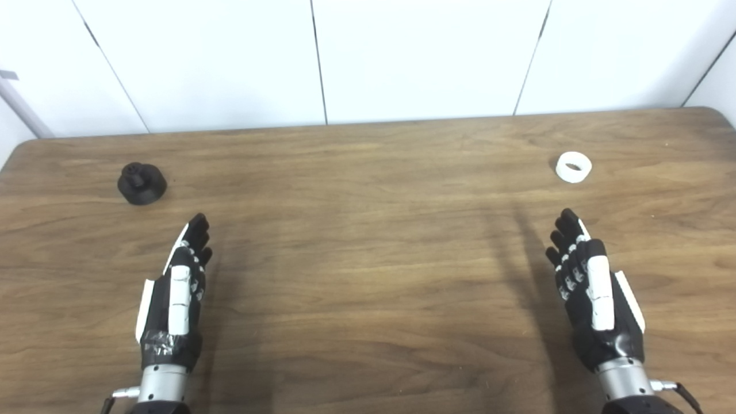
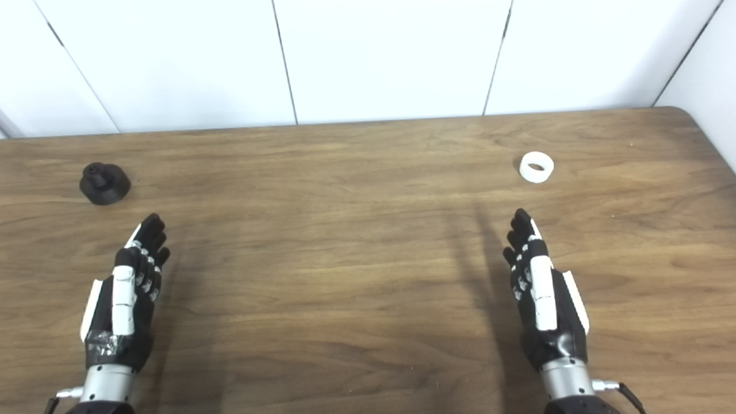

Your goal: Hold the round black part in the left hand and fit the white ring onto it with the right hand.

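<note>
Left eye view: squat round black part (image 1: pixel 142 183) with central knob; short white ring (image 1: pixel 574 167); each robot hand released.

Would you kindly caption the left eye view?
Open left hand and right hand face black part and white ring.

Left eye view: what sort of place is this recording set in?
Most likely a lab or test bench rather than a home: a bare wooden table against plain white wall panels, with only a round black part and a white ring laid out, and both robot hands open, holding nothing.
</note>
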Action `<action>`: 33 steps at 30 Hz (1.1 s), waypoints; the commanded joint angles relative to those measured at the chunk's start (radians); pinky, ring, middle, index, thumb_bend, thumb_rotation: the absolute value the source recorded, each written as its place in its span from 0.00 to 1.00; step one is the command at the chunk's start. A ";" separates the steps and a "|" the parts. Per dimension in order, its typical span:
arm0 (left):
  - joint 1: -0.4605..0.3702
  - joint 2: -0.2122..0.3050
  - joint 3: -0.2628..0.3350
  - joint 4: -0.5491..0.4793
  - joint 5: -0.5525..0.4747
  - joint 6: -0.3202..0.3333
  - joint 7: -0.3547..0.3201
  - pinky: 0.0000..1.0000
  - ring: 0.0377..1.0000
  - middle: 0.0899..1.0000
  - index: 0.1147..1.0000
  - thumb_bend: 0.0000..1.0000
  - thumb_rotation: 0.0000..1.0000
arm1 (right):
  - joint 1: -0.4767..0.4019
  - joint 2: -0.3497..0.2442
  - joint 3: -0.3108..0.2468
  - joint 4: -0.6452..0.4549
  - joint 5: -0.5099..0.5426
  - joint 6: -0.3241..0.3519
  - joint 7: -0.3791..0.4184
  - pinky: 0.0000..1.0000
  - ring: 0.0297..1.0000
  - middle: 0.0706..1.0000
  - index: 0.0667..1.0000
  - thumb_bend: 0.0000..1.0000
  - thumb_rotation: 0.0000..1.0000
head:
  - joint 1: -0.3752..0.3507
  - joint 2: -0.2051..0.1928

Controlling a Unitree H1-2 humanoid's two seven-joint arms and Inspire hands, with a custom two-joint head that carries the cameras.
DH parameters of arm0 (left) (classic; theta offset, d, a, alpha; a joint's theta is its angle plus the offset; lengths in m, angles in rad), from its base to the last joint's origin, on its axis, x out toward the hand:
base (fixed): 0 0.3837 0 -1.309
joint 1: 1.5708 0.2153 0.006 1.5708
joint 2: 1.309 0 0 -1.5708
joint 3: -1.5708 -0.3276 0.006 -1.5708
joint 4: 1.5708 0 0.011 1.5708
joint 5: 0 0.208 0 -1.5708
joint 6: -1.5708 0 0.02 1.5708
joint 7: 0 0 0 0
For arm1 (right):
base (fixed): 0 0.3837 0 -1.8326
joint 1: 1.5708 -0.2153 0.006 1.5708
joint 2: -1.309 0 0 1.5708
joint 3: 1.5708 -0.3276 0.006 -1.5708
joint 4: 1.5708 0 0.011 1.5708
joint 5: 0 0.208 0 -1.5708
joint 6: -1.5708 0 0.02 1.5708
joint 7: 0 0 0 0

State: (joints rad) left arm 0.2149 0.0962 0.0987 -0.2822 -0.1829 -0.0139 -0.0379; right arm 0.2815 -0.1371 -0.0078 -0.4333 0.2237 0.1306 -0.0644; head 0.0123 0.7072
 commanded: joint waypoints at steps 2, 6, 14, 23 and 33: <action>0.029 -0.018 -0.001 -0.015 0.015 -0.034 0.005 1.00 0.99 0.97 0.94 0.60 0.90 | 0.015 0.044 0.001 -0.017 -0.006 -0.040 0.010 1.00 1.00 0.99 0.97 0.46 0.98 | 0.002 -0.001; 0.029 -0.019 -0.002 -0.017 0.016 -0.033 0.006 1.00 1.00 0.97 0.94 0.61 0.90 | 0.015 0.041 0.000 -0.018 -0.001 -0.040 0.014 1.00 1.00 0.99 0.97 0.45 0.99 | 0.006 -0.002; 0.034 -0.024 -0.009 -0.026 0.035 -0.031 0.010 1.00 0.99 0.96 0.94 0.61 0.91 | 0.020 0.040 -0.002 -0.021 0.003 -0.034 0.013 1.00 1.00 0.99 0.96 0.44 0.98 | 0.034 -0.018; 0.046 -0.044 -0.045 -0.011 0.072 -0.052 0.024 1.00 0.99 0.96 0.94 0.55 0.93 | 0.028 0.024 -0.021 0.010 0.018 -0.049 0.032 1.00 1.00 1.00 0.97 0.45 0.95 | 0.178 -0.101; 0.042 -0.082 -0.099 0.050 0.119 -0.107 0.061 1.00 0.98 0.96 0.92 0.52 0.89 | 0.014 0.013 -0.051 0.066 0.029 -0.069 0.055 0.99 0.98 0.97 0.95 0.50 0.92 | 0.318 -0.197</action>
State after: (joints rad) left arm 0.2235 0.0733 0.0047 -0.2288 -0.0743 -0.0738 0.0182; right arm 0.2966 -0.1487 -0.0458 -0.3682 0.2480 0.0699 -0.0083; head 0.3298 0.5093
